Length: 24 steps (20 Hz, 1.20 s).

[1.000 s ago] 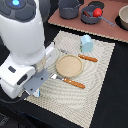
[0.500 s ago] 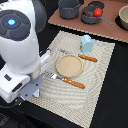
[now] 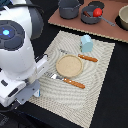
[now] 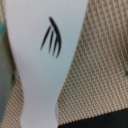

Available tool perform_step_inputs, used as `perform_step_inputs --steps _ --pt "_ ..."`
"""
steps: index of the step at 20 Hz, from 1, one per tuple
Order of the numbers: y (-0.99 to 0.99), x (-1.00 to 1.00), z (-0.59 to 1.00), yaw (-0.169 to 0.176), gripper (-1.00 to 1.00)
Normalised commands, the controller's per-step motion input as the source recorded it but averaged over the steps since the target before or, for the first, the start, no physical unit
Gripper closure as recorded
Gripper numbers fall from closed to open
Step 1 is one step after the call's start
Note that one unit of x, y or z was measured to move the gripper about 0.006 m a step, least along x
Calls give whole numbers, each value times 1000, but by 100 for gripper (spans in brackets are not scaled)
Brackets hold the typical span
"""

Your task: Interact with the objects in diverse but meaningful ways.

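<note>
Woven beige placemat (image 3: 95,70) is carrying the pale blue-white cup (image 3: 86,42) at its far edge, lying far and to the exterior view's right of the claw (image 3: 27,95), which is hovering over the mat's near-left corner, wide open.

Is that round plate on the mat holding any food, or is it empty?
Empty. The plate shows only its bare tan surface; the fork and knife lie beside it.

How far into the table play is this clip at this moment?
Looks early. Laid out already: the round tan plate on the woven beige placemat, cutlery either side, pale blue-white cup behind it. Nothing visibly in hand; the end effector is over the mat's near-left corner. Untouched: the red tomato in the grey long-handled saucepan.
</note>
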Motion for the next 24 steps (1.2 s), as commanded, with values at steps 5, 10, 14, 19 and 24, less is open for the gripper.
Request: perform_step_inputs --steps 5,10,14,19,24 --pt "-6 -65 -73 0 100" --pt "-3 10 302 0 100" --pt "249 533 944 -36 100" --pt "489 704 1000 -33 100" --pt "726 608 858 0 100"
